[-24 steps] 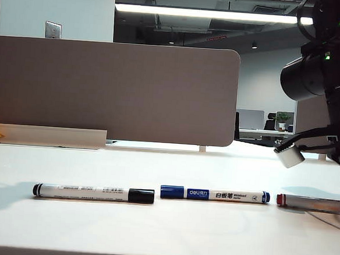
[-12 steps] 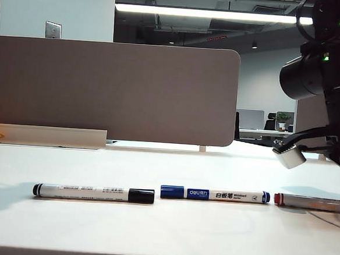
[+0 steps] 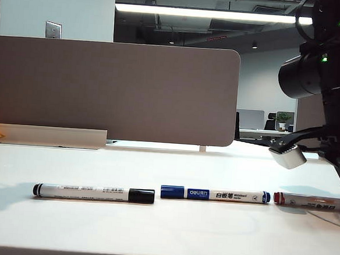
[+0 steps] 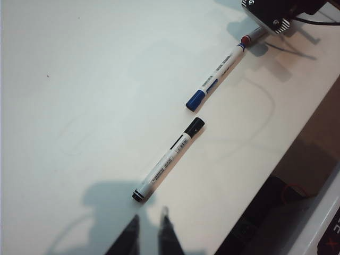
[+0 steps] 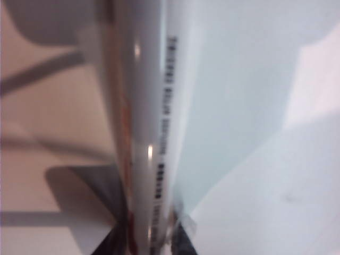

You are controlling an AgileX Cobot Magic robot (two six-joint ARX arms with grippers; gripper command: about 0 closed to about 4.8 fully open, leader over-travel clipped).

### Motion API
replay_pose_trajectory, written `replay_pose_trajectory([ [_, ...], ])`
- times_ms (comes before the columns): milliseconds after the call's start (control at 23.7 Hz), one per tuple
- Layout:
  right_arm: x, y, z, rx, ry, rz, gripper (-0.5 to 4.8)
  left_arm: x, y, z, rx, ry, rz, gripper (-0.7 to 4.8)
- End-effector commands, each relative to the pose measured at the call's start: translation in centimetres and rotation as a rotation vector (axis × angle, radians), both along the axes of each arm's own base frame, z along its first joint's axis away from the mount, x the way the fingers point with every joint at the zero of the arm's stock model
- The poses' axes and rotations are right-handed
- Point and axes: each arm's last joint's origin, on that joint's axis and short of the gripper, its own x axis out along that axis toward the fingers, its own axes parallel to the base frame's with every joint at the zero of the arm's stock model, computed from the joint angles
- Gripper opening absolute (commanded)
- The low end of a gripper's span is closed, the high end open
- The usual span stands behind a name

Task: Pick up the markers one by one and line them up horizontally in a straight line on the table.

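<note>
I read this as the last placement. The red-capped marker [image 3: 310, 201] lies on the bench [image 3: 162, 232] just past the tail end of the blue-capped marker [image 3: 215, 194], end to end with it and about level. A small gap parts the two. The black-capped marker [image 3: 93, 193] lies on the other side of the blue-capped marker, cap toward it, also close but not touching. It sits a shade nearer the camera than the blue one in the exterior view.

My right pincer [image 5: 149, 239] is down at the red-capped marker's far end, away from the blue-capped marker. In the right wrist view the barrel runs between the fingertips [image 5: 114, 239]. I cannot tell whether they are clamped on it or have let go.

My left pincer [image 4: 149, 236] hangs high above the bench beyond the black-capped marker's tail, on the side away from the blue-capped marker. Its tips are a little apart, with nothing between them.

The next move, as I judge it, calls for spreading the right fingertips clear of the barrel. I should then lift straight up so the round marker does not roll or get dragged toward the blue-capped one. If the black one's offset matters, it needs a small nudge afterwards.
</note>
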Motion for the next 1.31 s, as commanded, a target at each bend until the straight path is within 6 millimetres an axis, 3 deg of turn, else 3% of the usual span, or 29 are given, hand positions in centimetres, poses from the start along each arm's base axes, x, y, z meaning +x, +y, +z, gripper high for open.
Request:
replay_pose_trajectory([
  [42,0.1,0.0,-0.2,-0.004,0.006,0.012,1.17,0.0,0.0,0.1,-0.008,-0.007,-0.010,0.52],
  [675,0.2,0.0,-0.7,-0.033,0.031,0.042,1.19,0.0,0.0,0.1,-0.008,-0.009,-0.010,0.52],
  [759,0.1,0.1,-0.6,-0.031,0.036,0.045,1.75,0.0,0.0,0.1,-0.009,-0.009,-0.010,0.52],
  [1224,-0.4,0.5,0.4,-0.004,0.023,0.045,1.84,0.0,0.0,0.2,-0.010,-0.021,-0.013,0.52],
  [1308,-0.7,0.8,0.6,-0.004,0.022,0.047,2.13,0.1,-0.1,0.2,-0.011,-0.024,-0.013,0.52],
])
